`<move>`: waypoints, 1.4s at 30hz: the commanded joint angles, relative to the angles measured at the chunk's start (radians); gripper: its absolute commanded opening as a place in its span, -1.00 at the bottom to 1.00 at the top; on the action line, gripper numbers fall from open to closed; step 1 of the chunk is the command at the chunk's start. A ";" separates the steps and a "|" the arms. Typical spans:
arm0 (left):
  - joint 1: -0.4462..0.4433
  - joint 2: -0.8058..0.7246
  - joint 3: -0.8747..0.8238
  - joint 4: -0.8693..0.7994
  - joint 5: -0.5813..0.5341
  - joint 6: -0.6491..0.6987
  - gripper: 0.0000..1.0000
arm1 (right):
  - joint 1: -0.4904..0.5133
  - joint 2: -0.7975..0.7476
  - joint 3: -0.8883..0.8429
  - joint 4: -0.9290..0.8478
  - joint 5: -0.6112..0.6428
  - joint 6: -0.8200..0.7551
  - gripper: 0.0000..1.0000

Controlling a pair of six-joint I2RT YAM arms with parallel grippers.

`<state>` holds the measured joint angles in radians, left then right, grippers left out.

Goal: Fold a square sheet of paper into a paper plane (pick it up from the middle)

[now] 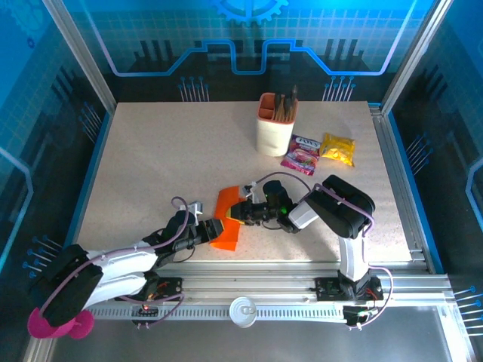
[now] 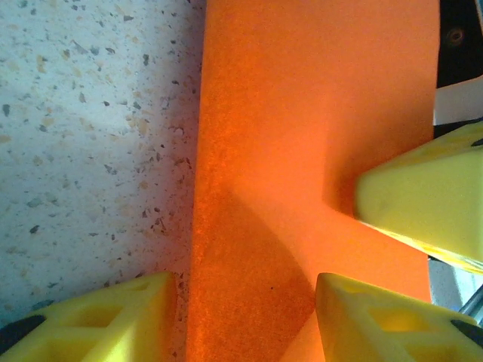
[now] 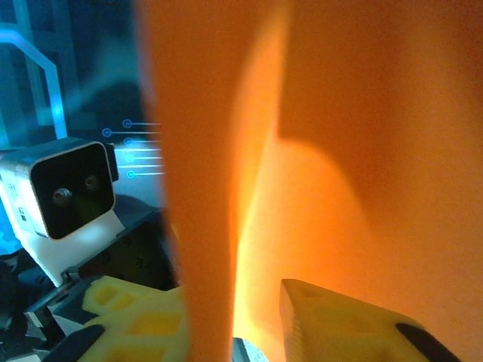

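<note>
The square sheet of paper [image 1: 226, 238], bright orange and creased into a narrow folded shape, lies near the table's front edge between both grippers. My left gripper [image 1: 210, 228] is low at its left side. In the left wrist view the jaws [image 2: 245, 302] stand apart: one fingertip [image 2: 113, 317] rests on the table beside the paper [image 2: 302, 90], the other fingertip [image 2: 377, 317] is over it. My right gripper [image 1: 243, 211] reaches in from the right. In its wrist view a raised flap of the paper [image 3: 377, 113] runs between its parted jaws [image 3: 234, 302], with a gap showing beside one pad.
A beige-and-orange pen cup [image 1: 275, 124] stands at the back centre of the table [image 1: 166, 151]. Pink [image 1: 302, 156] and yellow [image 1: 338, 148] snack packets lie to its right. The left wrist camera housing [image 3: 68, 196] is close to the right gripper.
</note>
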<state>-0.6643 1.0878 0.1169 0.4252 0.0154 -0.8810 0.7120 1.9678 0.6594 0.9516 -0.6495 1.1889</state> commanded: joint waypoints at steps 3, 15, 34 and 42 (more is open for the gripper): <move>-0.017 0.035 0.008 0.027 0.039 0.028 0.04 | -0.009 0.013 0.030 0.021 -0.037 0.011 -0.74; -0.022 0.061 0.012 0.042 0.041 0.037 0.08 | -0.023 0.073 0.007 0.261 -0.062 0.137 -0.42; -0.073 0.116 0.019 0.128 0.023 -0.006 0.12 | -0.090 -0.084 -0.050 -0.070 -0.041 -0.063 -0.53; -0.074 0.110 0.019 0.122 0.015 -0.005 0.13 | -0.115 -0.122 -0.087 -0.095 -0.047 -0.086 -0.66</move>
<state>-0.7250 1.1908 0.1284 0.5606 0.0116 -0.8661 0.6071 1.8767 0.5838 0.8791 -0.6895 1.1320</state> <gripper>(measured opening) 0.562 0.175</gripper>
